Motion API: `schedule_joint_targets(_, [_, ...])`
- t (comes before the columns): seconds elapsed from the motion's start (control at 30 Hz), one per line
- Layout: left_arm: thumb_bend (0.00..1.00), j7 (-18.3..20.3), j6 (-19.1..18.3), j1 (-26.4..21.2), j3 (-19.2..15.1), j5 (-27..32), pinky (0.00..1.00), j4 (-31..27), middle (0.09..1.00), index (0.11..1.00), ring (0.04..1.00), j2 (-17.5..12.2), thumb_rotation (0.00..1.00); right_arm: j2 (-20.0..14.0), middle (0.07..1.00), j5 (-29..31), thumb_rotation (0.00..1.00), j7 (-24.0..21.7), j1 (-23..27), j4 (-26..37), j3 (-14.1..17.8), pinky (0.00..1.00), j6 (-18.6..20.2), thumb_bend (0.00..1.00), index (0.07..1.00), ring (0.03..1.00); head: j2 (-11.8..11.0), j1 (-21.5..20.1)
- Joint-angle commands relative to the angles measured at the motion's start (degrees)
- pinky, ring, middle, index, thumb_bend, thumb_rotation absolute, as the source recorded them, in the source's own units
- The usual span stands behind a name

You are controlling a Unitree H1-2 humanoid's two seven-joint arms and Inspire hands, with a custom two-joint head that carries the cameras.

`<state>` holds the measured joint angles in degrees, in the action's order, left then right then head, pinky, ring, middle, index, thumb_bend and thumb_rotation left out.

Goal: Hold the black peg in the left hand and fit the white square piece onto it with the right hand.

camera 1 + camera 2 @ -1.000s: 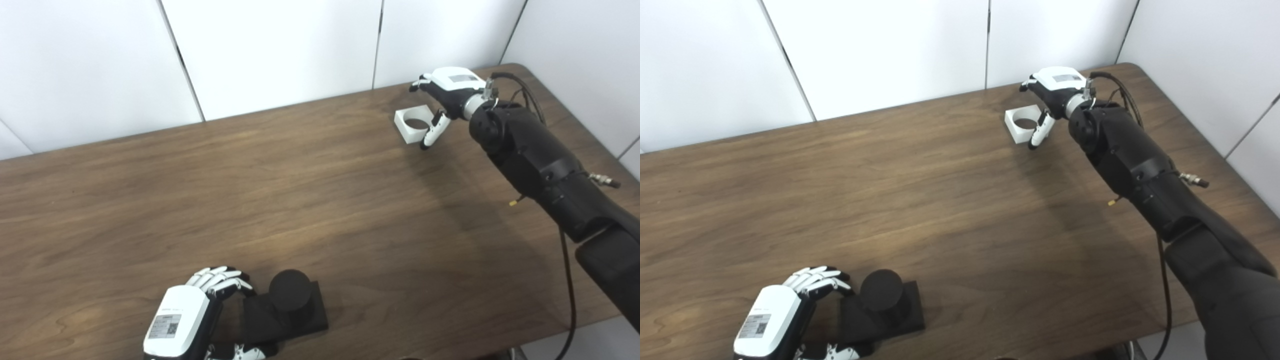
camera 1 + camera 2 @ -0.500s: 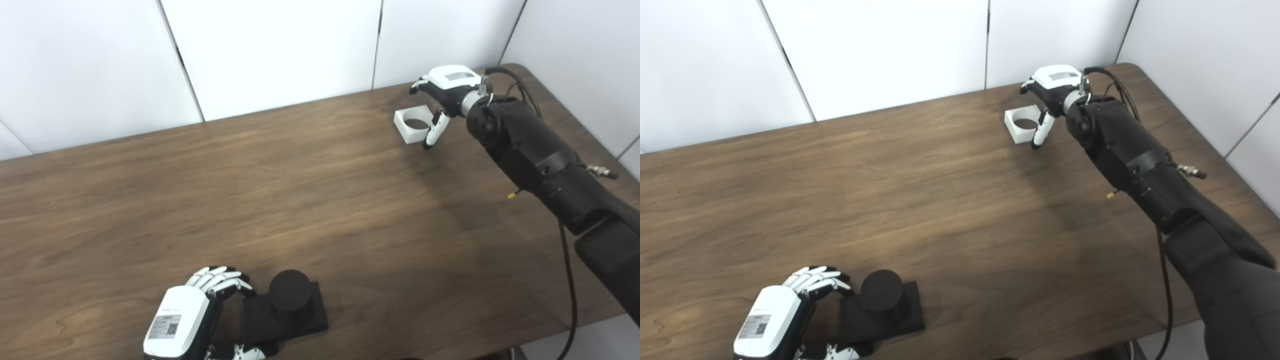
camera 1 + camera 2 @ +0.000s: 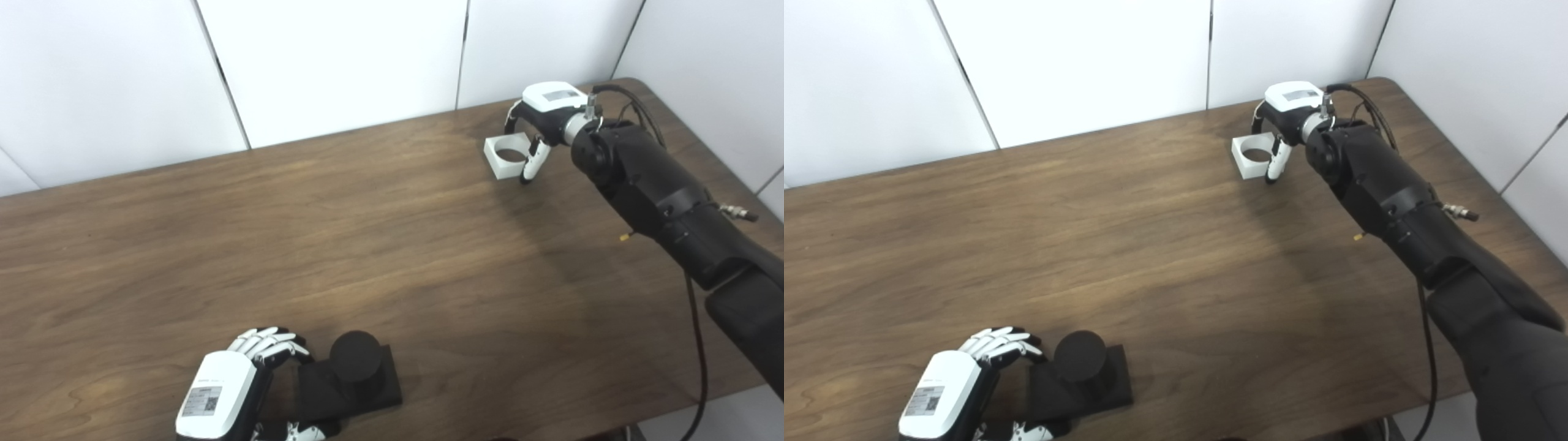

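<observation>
A: Item one, black peg (image 3: 354,362). Location?

B: Recorded at 6 o'clock of the wooden table (image 3: 380,245), close to the near edge. A round upright post is seen on a flat square base, all black.

A: Holder?

B: The left hand (image 3: 236,387) is listed just beside it, at the 9 o'clock side. Its fingers (image 3: 264,343) are curled over the far left corner of the base and the thumb is tucked under the near edge, so the base is clamped. The base appears to lie flat on the table; a lift cannot be confirmed.

A: Item two, white square piece (image 3: 508,157).

B: Logged at 1 o'clock of the table, near the far right corner, well apart from the peg. A round hole is seen through its top.

A: Right hand (image 3: 1287,125)?

B: Placed at the piece's 3 o'clock side. Dark fingers (image 3: 1257,116) are arched over the far edge and the white thumb (image 3: 1274,164) is set against the near right corner. The digits are drawn in around the piece; a firm clamp cannot be told, and the piece appears to rest on the table.

A: Surroundings?

B: White wall panels (image 3: 331,61) are noted at 12 o'clock.
</observation>
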<state>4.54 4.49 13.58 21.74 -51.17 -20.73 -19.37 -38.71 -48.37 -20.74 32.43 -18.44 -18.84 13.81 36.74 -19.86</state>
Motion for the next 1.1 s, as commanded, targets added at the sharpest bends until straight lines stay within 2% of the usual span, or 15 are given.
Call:
schedule_joint_targets(0.0, [0.52,2.6,-0.7,2.2,0.9,-2.5,0.85,1.3,0.745,0.487,0.81,-0.8,0.05,-1.9,0.877,-0.3,0.13,1.9,2.2,1.0,0.9,0.93,-0.9,0.82,0.644,0.943,0.1,-0.1])
schedule_joint_targets(0.63, [0.52,2.1,-0.5,2.4,0.6,-2.2,0.84,1.5,0.749,0.487,0.813,-0.5,0.05,-1.1,0.844,-0.1,0.14,0.9,2.4,0.1,0.3,0.85,-1.3,0.8,0.614,0.903,-0.6,0.2])
schedule_joint_targets(0.67, [0.52,2.1,-0.5,2.4,0.6,-2.1,0.84,1.5,0.749,0.487,0.812,-0.5,0.05,-1.1,0.838,-0.1,0.14,1.0,2.4,-0.1,0.3,0.85,-1.5,0.75,0.586,0.898,-0.6,0.3])
schedule_joint_targets(0.7, [0.52,2.0,-0.4,2.4,0.6,-2.2,0.84,1.5,0.748,0.487,0.812,-0.4,0.05,-1.2,0.834,-0.1,0.14,1.1,2.4,-0.2,0.2,0.85,-1.8,0.64,0.54,0.894,-0.6,0.3])
schedule_joint_targets(0.77, [0.52,2.0,-0.4,2.4,0.6,-2.3,0.84,1.5,0.748,0.487,0.812,-0.4,0.05,-1.0,0.82,0.2,0.14,1.4,2.3,-0.3,0.4,0.84,-2.0,0.55,0.501,0.884,-0.6,0.4])
schedule_joint_targets(1.07, [0.52,1.4,-0.1,2.0,0.8,-2.9,0.84,2.3,0.747,0.487,0.811,-0.1,0.05,-1.2,0.773,1.3,0.13,2.6,1.4,0.3,0.9,0.81,-3.7,0.52,0.485,0.849,-1.0,1.0])
